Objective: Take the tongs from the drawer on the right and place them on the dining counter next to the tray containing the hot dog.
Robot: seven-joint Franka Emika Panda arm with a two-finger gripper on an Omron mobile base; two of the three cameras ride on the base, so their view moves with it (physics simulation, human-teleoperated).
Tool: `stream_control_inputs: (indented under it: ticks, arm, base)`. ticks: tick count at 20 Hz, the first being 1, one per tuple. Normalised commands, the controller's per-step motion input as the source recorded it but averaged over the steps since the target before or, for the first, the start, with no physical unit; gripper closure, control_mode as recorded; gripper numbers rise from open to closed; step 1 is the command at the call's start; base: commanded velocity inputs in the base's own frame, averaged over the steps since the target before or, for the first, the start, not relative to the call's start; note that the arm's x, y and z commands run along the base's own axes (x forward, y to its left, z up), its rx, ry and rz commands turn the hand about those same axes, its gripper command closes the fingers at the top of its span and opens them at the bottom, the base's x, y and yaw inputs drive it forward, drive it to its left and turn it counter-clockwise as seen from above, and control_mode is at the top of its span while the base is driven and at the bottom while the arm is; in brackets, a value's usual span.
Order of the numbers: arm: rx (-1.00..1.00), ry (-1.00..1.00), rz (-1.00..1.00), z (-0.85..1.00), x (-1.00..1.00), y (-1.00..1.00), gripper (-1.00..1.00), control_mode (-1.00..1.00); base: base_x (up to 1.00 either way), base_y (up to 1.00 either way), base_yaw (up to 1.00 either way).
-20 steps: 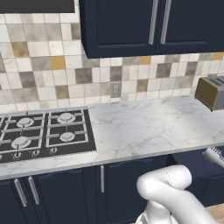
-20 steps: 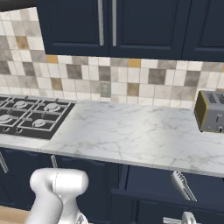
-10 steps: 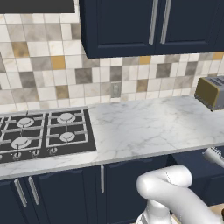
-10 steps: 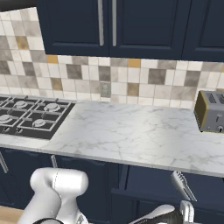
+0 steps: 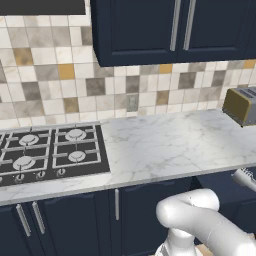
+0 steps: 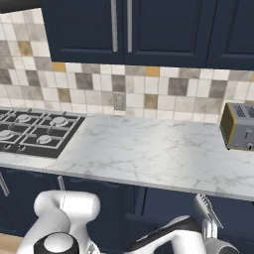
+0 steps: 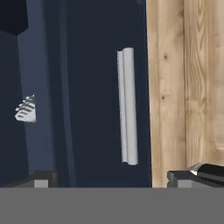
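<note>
Below the marble worktop [image 6: 149, 149], the drawer [image 7: 87, 109] stands pulled out, and the ridged tip of the tongs [image 6: 206, 208] pokes up from it at about five o'clock in the right base view and at three o'clock in the left base view. Seen from the hand, the gripper [image 7: 111, 178] is spread wide and grasps nothing, its fingertips [image 7: 41, 178] at either side of the drawer front below the silver handle [image 7: 127, 107]. A toaster [image 6: 240, 126] stands on the worktop at three o'clock, the stove [image 6: 34, 131] at nine.

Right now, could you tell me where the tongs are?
The tongs stick up from the open drawer under the marble worktop, lower right in the right base view, below the toaster.
</note>
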Motion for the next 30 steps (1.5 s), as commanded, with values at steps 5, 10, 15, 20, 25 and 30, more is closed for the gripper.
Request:
stream_control_inputs:
  ticks: [5,10,15,20,25,30]
  arm:
    - [0.0,0.01,0.0,0.0,0.04,0.0,-1.0,-1.0]
    - [0.0,0.24,0.0,0.24,0.31,0.01,-1.0,-1.0]
    - [-0.01,0.18,0.02,0.18,0.06,0.0,-1.0,-1.0]
    - [-0.04,0.11,0.17,0.01,0.07,0.0,-1.0,-1.0]
    - [-0.06,0.08,0.3,0.0,0.01,0.0,-1.0,-1.0]
    - [-0.05,0.04,0.21,0.13,-0.16,0.06,-1.0,-1.0]
  base:
    - [0.0,0.0,0.0]
    - [0.0,0.0,0.0]
    - [0.0,0.0,0.0]
    - [0.0,0.0,0.0]
    - [0.0,0.0,0.0]
    - [0.0,0.0,0.0]
